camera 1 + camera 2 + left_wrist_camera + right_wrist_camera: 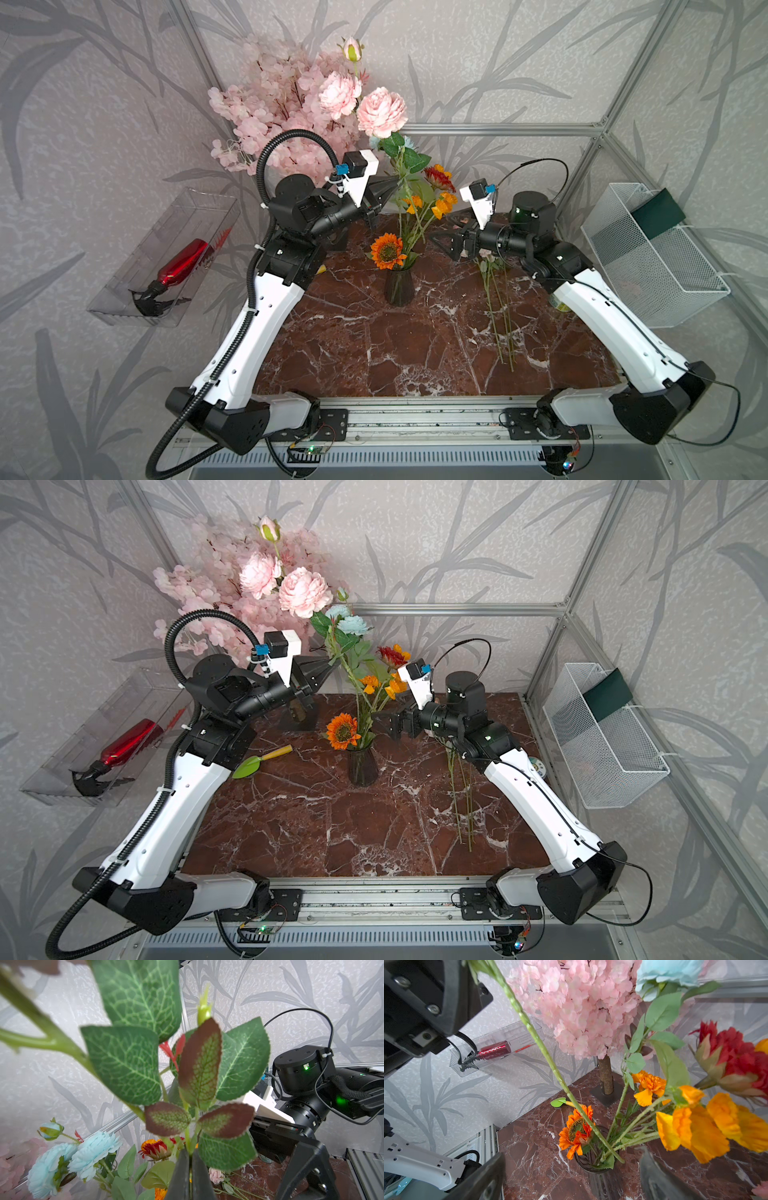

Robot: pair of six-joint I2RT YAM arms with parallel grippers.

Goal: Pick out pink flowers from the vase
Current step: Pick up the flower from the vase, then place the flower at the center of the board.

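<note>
In both top views my left gripper (395, 183) (333, 663) is shut on the green stem of a pink flowers spray, with two big blooms (381, 111) (304, 591) and a bud (352, 49) high above it. In the left wrist view the left gripper (189, 1153) pinches that stem under its leaves. The stem's cut end (622, 1161) shows over the rim of the dark glass vase (399, 286) (591, 1168). More pink flowers (484, 254) (216, 1175) lie on the table to the right. My right gripper (442, 245) (572, 1153) stands open beside the vase, holding nothing.
An orange sunflower (387, 249), orange and red blooms (440, 195) and light blue flowers (349, 623) stay in the vase. A pink blossom tree (282, 112) stands behind. A green trowel (259, 760), a clear bin with a red spray bottle (183, 262) and a wire basket (652, 266) flank the table.
</note>
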